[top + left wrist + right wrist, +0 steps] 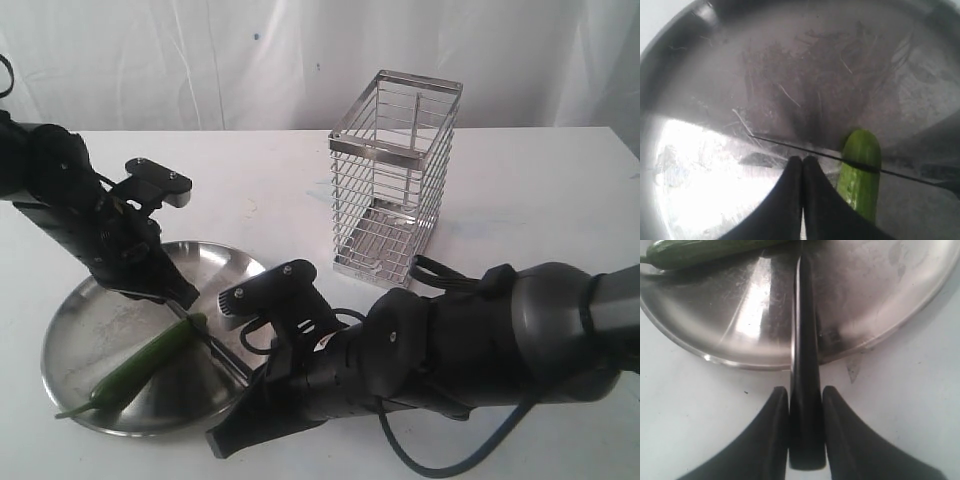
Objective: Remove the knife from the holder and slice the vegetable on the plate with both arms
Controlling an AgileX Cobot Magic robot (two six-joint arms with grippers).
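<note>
Right fingers clamp the knife over the chili pepper; left fingers pressed together beside it, so it might roll.

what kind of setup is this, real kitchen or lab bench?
Most likely a lab bench staged as a kitchen task: a plain white table against a draped white backdrop, holding only a steel plate, a wire holder and a green vegetable. No counter, sink or stove shows.
</note>
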